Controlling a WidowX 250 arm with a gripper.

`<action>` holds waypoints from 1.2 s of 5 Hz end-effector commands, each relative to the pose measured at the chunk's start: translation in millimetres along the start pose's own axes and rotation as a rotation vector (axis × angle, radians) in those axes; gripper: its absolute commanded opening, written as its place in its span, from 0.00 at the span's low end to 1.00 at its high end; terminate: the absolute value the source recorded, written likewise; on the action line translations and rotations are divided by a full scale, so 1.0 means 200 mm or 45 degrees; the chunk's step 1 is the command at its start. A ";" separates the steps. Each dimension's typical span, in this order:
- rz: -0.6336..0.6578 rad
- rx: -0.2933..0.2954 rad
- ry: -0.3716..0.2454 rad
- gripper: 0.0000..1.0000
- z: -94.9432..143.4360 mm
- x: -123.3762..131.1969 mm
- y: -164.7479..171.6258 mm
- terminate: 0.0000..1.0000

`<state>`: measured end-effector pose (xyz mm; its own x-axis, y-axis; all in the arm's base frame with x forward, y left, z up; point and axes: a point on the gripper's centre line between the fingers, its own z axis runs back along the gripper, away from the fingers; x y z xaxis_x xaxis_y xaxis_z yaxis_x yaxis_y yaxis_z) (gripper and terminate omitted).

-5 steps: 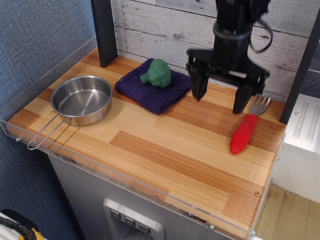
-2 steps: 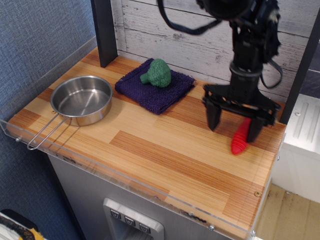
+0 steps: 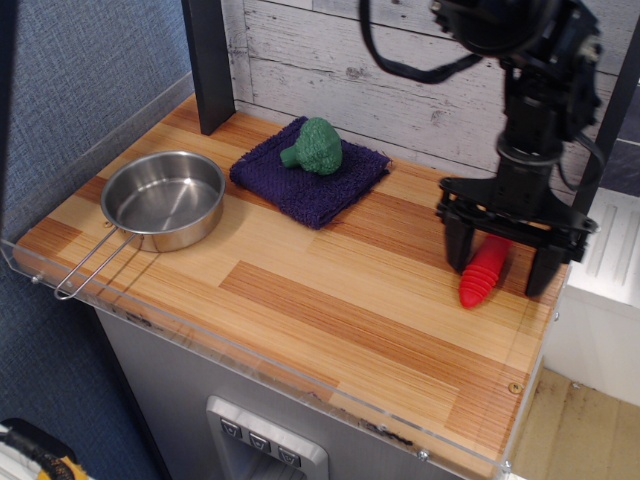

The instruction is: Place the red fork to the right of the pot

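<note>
Since a moment ago the black two-fingered gripper (image 3: 502, 262) has shifted right and come lower, so that it now straddles the red fork with the ribbed plastic handle (image 3: 482, 272), which lies where it lay before, at the right end of the striped wooden tabletop (image 3: 330, 290). A clear acrylic rim (image 3: 250, 352) runs along the near and left edges, a whitewashed plank wall (image 3: 400, 70) closes the far side, and a black post (image 3: 208, 62) stands at the far left corner. The middle and near stretch of the tabletop between the fork and the small shiny round steel pot with the wire loop handle (image 3: 163, 200) at the left is bare wood. Far of that stretch lies a dark purple folded cloth (image 3: 310, 172) with a green toy broccoli (image 3: 314, 146) on it. The fork's long axis runs near to far, tilted a little rightward at the far end; its handle end points near, and its tines are hidden behind the gripper. The fingers are spread wide, one on each side of the handle; whether either touches it cannot be told.
</note>
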<state>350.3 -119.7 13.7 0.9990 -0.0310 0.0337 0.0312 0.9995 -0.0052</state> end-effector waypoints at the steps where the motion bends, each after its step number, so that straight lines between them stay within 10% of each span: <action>1: -0.016 0.035 0.009 0.00 0.03 0.00 -0.02 0.00; 4: -0.131 0.025 -0.158 0.00 0.37 -0.05 -0.02 0.00; 6: -0.093 -0.020 -0.230 0.00 0.50 -0.38 0.16 0.00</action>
<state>268.2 -81.4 95.7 0.9818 -0.1034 0.1595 0.1048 0.9945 -0.0004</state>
